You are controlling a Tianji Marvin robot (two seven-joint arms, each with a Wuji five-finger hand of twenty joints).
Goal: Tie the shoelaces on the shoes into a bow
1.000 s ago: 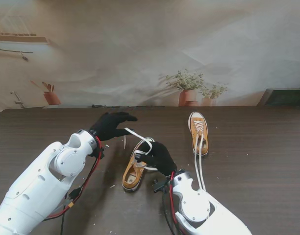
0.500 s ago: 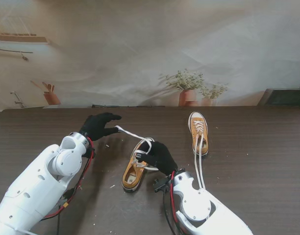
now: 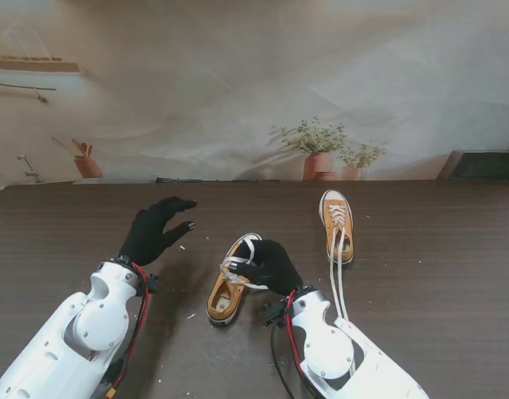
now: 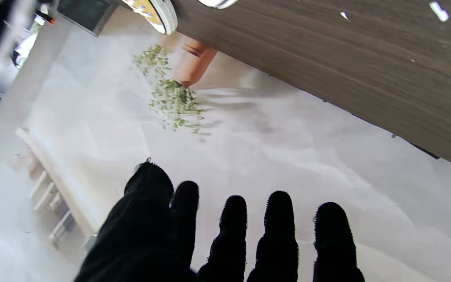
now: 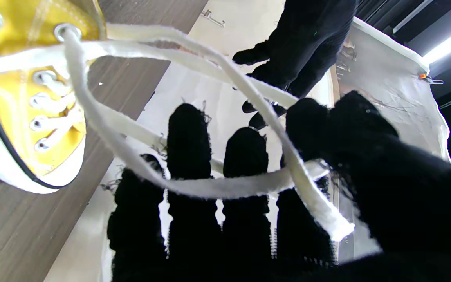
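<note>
The near yellow shoe (image 3: 225, 298) lies in the middle of the table, toe pointing away from me. My right hand (image 3: 273, 266) sits over its tongue, shut on the white shoelace (image 3: 238, 268). In the right wrist view the shoelace (image 5: 210, 190) loops from the eyelets of the shoe (image 5: 22, 98) across my right hand (image 5: 194, 227), pinched under the thumb. My left hand (image 3: 155, 231) hovers to the left of the shoe, open, fingers spread and holding nothing; the left wrist view shows the left hand (image 4: 225, 235) bare too.
A second yellow shoe (image 3: 336, 218) lies farther off to the right, its loose laces (image 3: 338, 287) trailing toward me beside my right forearm. Small white scraps (image 3: 188, 316) dot the dark wooden table (image 3: 437, 274). A printed backdrop with potted plants (image 3: 321, 154) stands at the far edge.
My left hand let go of the lace end it had stretched leftward and drew back nearer to me. The lace fell back onto the near shoe. My right hand stayed put.
</note>
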